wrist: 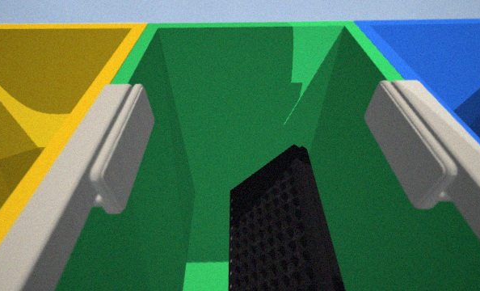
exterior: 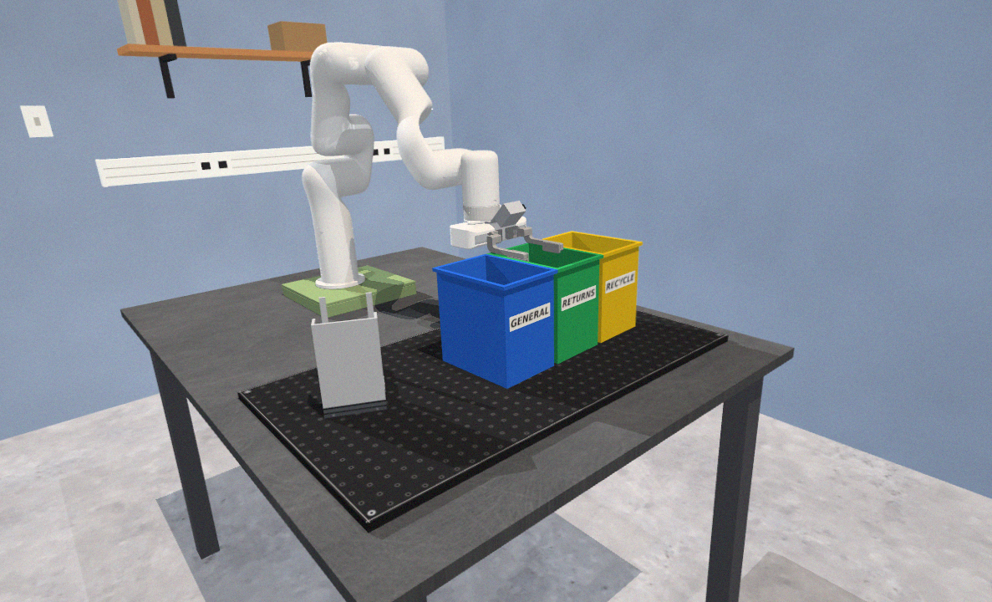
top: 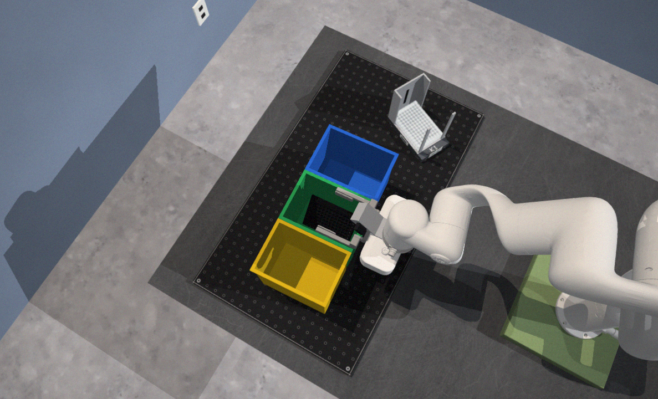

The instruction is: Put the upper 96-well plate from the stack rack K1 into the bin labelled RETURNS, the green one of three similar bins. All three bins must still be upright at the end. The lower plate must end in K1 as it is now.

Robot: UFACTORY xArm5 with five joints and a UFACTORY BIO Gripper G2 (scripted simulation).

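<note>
The black 96-well plate (top: 325, 217) (wrist: 278, 238) is inside the green RETURNS bin (top: 297, 199) (exterior: 577, 335) (wrist: 232, 77), below the fingers and tilted in the wrist view. The exterior view does not show it. My gripper (top: 335, 213) (exterior: 535, 251) (wrist: 266, 147) is open, with its fingers at the rim of the green bin and nothing between them. The lower plate (top: 417, 121), white, lies in the stack rack K1 (top: 398, 105) (exterior: 349, 359). The blue GENERAL bin (top: 358, 146) (exterior: 473, 322) and the yellow RECYCLE bin (top: 296, 240) (exterior: 618, 318) stand upright, as does the green one.
The bins stand side by side on the black perforated board (top: 266, 310) (exterior: 439, 456), green in the middle. One finger is close to the yellow rim, the other close to the blue rim. K1 has a tall back wall and two posts. The arm stands on a green base block (top: 524, 317) (exterior: 304, 297).
</note>
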